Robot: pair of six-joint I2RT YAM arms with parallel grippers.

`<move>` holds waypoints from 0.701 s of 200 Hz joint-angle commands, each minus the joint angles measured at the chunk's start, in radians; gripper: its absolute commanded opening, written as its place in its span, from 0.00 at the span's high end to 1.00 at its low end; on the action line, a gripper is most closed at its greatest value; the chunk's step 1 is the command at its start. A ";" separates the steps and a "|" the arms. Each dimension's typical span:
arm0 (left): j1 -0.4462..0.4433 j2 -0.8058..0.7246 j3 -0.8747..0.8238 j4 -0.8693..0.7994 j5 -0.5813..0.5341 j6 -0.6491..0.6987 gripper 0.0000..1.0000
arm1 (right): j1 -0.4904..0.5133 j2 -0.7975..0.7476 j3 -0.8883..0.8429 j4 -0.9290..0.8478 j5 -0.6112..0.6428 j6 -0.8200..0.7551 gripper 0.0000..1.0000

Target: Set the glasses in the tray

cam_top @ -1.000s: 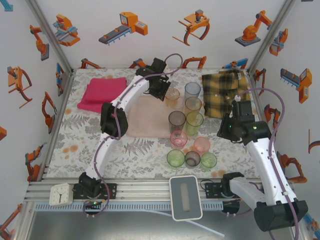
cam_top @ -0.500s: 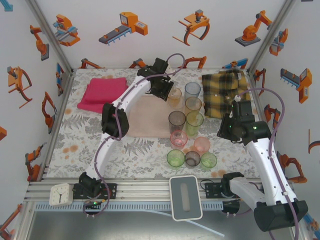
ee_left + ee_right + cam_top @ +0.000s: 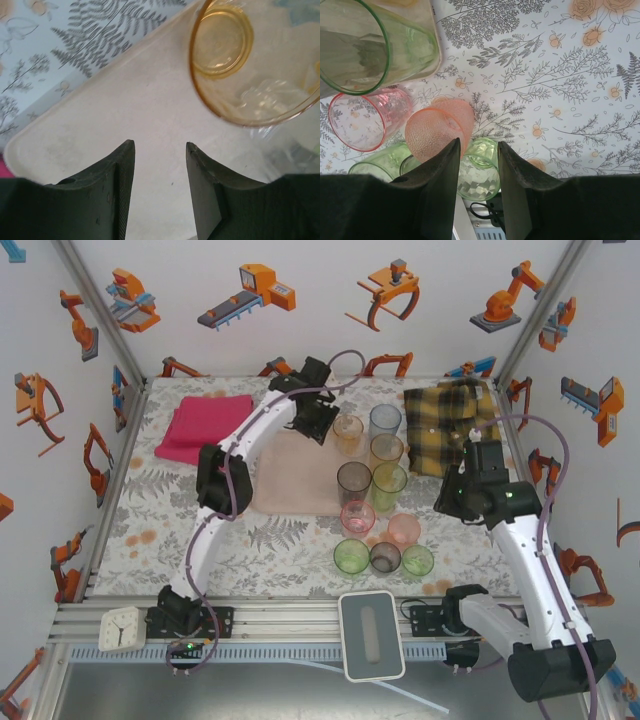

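Early stage. One translucent amber plastic tumbler point(image 3: 235, 60) stands upright in the far right corner of the flat pale pink rectangular tray point(image 3: 125, 115); the rest of the tray is bare. The left gripper point(image 3: 159, 145) hovers over that bare tray just beside the amber tumbler, jaws parted with nothing between them (released, empty). The right gripper point(image 3: 477, 142) hangs above the near cluster, its jaws likewise apart and empty, with a small green tumbler point(image 3: 480, 170) showing through the gap.

A smoky grey tumbler point(image 3: 354, 482) sits right at the tray's right edge; cannot tell whether it is inside the rim or just outside. The others stand on the floral tablecloth point(image 3: 560, 75), to the right of the tray and nearer than it. Judged eight or nine left to move.

Count, overhead view: ten tumblers.
- Green: three, one tall point(image 3: 389, 485) and two in the near row.
- Amber: two, the second point(image 3: 386, 452) off the tray.
- Smoky grey: two.
- Blue point(image 3: 385, 422): one.
- Pink point(image 3: 357, 517): one.
- Salmon point(image 3: 404, 530): one (looks upturned).

One tray. One folded magenta towel point(image 3: 205, 425) and one yellow-black plaid shirt point(image 3: 445, 420).
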 commanded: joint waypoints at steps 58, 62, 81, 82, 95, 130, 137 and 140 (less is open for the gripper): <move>0.016 -0.350 -0.051 -0.235 -0.031 0.077 0.49 | -0.004 0.020 0.068 0.018 -0.035 -0.006 0.63; 0.012 -0.375 -0.072 -0.234 -0.028 0.078 0.48 | -0.004 0.020 0.072 0.018 -0.039 -0.006 0.63; -0.015 -0.494 -0.163 -0.233 -0.022 0.082 0.44 | -0.004 0.024 0.092 0.002 -0.050 -0.009 0.62; -0.017 -0.500 -0.167 -0.233 -0.021 0.081 0.44 | -0.004 0.024 0.094 0.000 -0.051 -0.010 0.62; -0.045 -0.584 -0.239 -0.228 -0.022 0.079 0.40 | -0.004 0.028 0.108 -0.022 -0.056 -0.018 0.62; -0.167 -0.799 -0.505 -0.193 -0.053 0.122 0.33 | -0.004 0.031 0.128 -0.075 -0.070 -0.025 0.62; -0.178 -0.829 -0.545 -0.190 -0.035 0.127 0.32 | -0.004 0.029 0.128 -0.083 -0.075 -0.023 0.62; -0.181 -0.842 -0.563 -0.189 -0.023 0.128 0.32 | -0.004 0.029 0.129 -0.086 -0.077 -0.022 0.62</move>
